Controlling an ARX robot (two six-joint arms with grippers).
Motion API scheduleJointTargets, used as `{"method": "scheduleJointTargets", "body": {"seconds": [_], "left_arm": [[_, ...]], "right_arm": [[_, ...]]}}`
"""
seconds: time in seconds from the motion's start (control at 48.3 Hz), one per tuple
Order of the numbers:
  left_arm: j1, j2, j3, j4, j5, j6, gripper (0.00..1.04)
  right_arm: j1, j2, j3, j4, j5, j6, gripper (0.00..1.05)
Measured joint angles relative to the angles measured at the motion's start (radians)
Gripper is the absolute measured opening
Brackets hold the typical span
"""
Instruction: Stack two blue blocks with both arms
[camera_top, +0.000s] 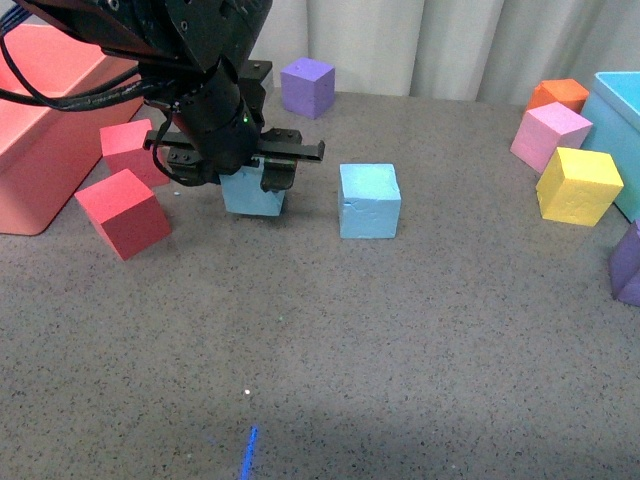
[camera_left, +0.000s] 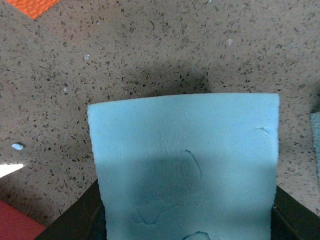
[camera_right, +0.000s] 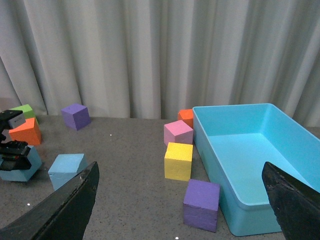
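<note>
Grey speckled bench (camera_top: 400, 350), pale curtain (camera_top: 450, 40) behind. The left end effector (camera_top: 255, 178) was down at the bench's left-centre, its jaws closed on the sides of the first blue block (camera_top: 250, 196). In the left wrist view that block (camera_left: 185, 170) filled the gap between the two dark fingers (camera_left: 80, 220). A shadow lay on the bench beyond it, and I could not tell whether it rested on the surface or hung just clear. The second blue block (camera_top: 369, 200) sat upright on the bench just to the right of the first, with a narrow gap between them and a small notch on its front face. The right end effector (camera_right: 180, 172) showed only in its own wrist view, jaws spread wide and holding nothing. Two red cubes (camera_top: 123, 212) lay left of the gripped block, beside a salmon bin (camera_top: 40, 130). Pink (camera_top: 550, 135), yellow (camera_top: 578, 185) and orange (camera_top: 560, 95) cubes clustered far right against the turquoise bin (camera_top: 620, 130). A purple cube (camera_top: 307, 86) sat at the back.
</note>
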Motion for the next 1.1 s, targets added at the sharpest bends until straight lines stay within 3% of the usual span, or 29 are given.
{"method": "scheduleJointTargets", "body": {"seconds": [0.352,0.725,1.098], "left_arm": [[-0.118,-0.133,0.013,-0.056,-0.08,-0.087,0.51],[-0.256,-0.031,0.208,-0.175,-0.121,-0.168,0.5],[-0.264,0.037,0.268,-0.241,-0.154,-0.18,0.49]], "right_arm": [[0.0,0.0,0.0,0.0,0.0,0.0,0.95],[0.0,0.0,0.0,0.0,0.0,0.0,0.95],[0.0,0.0,0.0,0.0,0.0,0.0,0.95]]}}
